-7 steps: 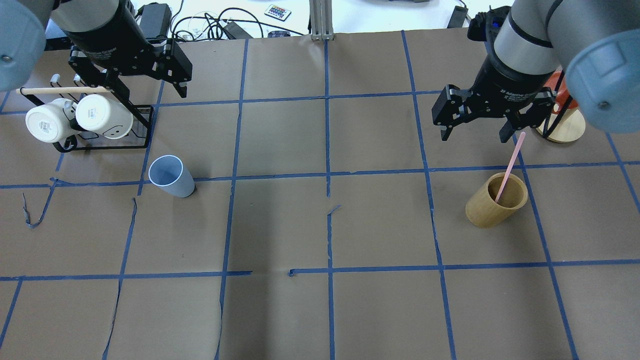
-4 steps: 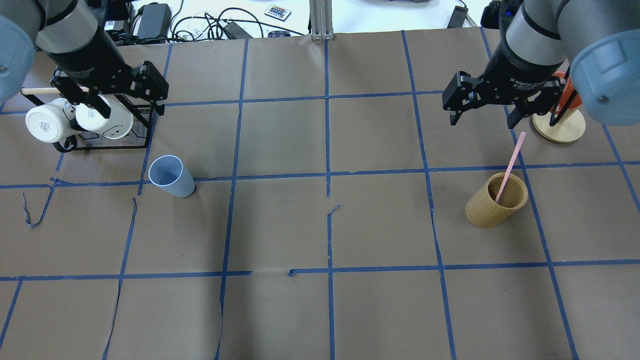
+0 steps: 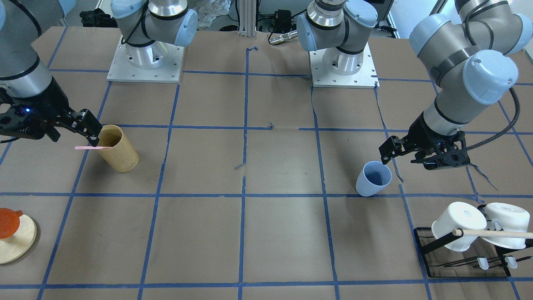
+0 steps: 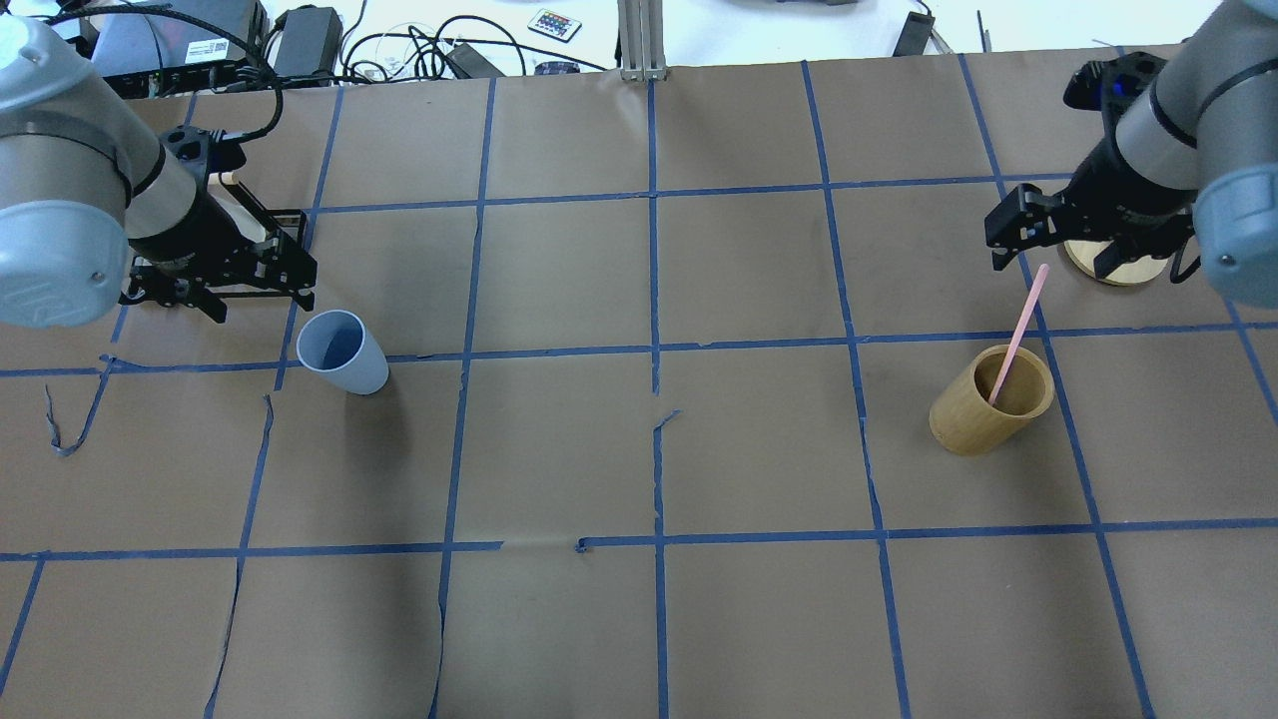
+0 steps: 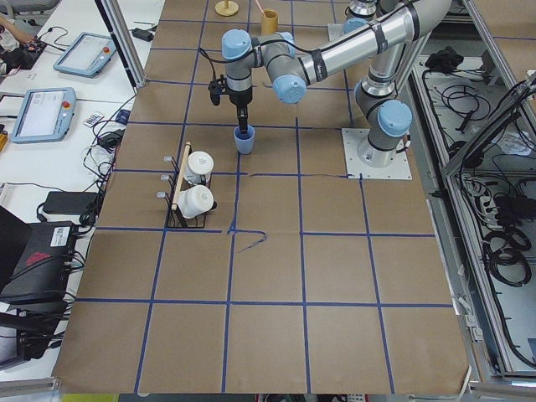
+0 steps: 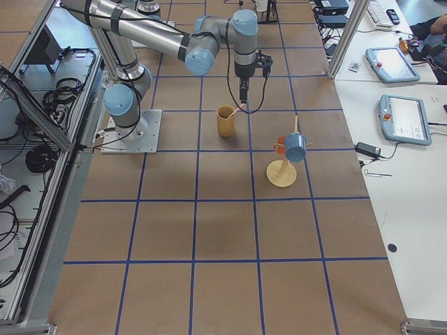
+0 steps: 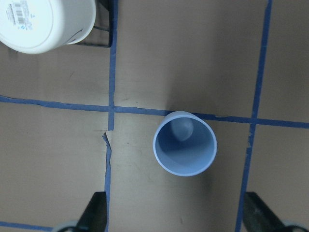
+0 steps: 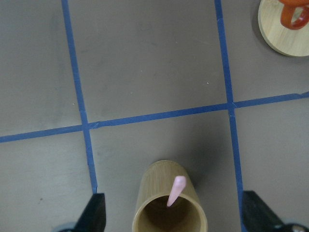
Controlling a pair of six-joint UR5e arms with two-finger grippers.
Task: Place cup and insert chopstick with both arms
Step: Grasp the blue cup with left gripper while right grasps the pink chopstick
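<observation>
Even, bright overhead light; sharp pictures; blue cup casts a soft shadow.

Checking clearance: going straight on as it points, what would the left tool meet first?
Probably the upright light-blue plastic cup, roughly centred ahead of the open left tool in its wrist view; depth unclear.

Blue cup upright, mouth up, empty, on robot's left side. Pink chopstick leaning inside upright bamboo holder, top end sticking out.
</observation>
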